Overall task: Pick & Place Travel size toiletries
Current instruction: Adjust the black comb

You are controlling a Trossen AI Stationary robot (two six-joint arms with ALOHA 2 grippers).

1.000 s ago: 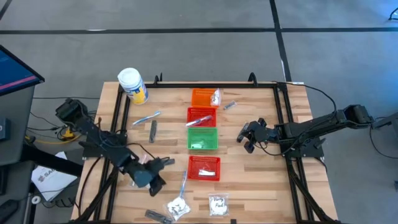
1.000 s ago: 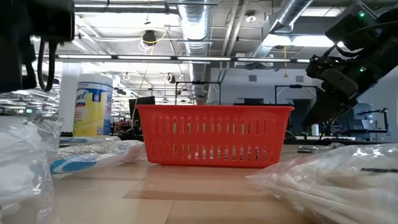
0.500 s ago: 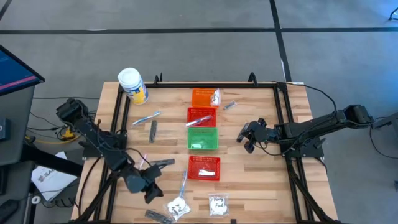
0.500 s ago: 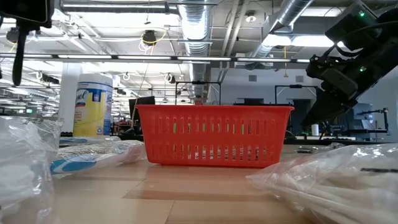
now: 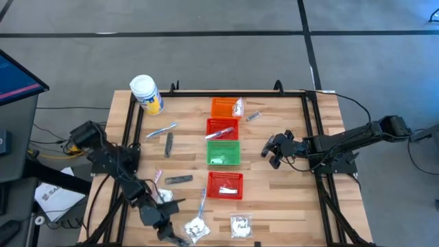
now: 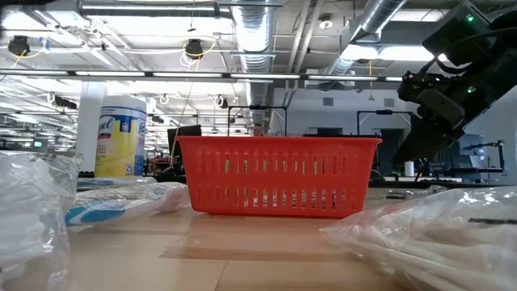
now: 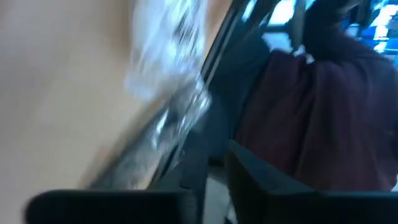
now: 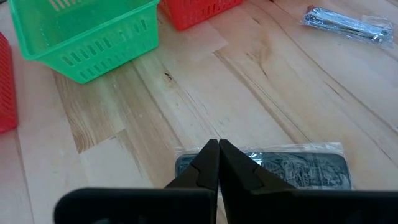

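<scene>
Toiletries lie scattered on the wooden table. Near the front edge are two clear sachets, a dark wrapped item and a slim toothbrush. A dark flat strip lies left of the near red basket. My left gripper is low at the near edge beside the dark wrapped item and looks nearly shut and empty; its wrist view is blurred. My right gripper is shut right of the green basket. It hovers over a dark wrapped strip that lies flat on the table.
Four mesh baskets stand in a row down the table's middle: orange, red, green, red. A white jar with a yellow label stands at the far left corner. Another toothbrush and a dark strip lie at the left.
My left gripper has gone from beside the dark flat strip left of the near red basket toward the table's near edge, and has left the low view. The strip stays lying on the table.
</scene>
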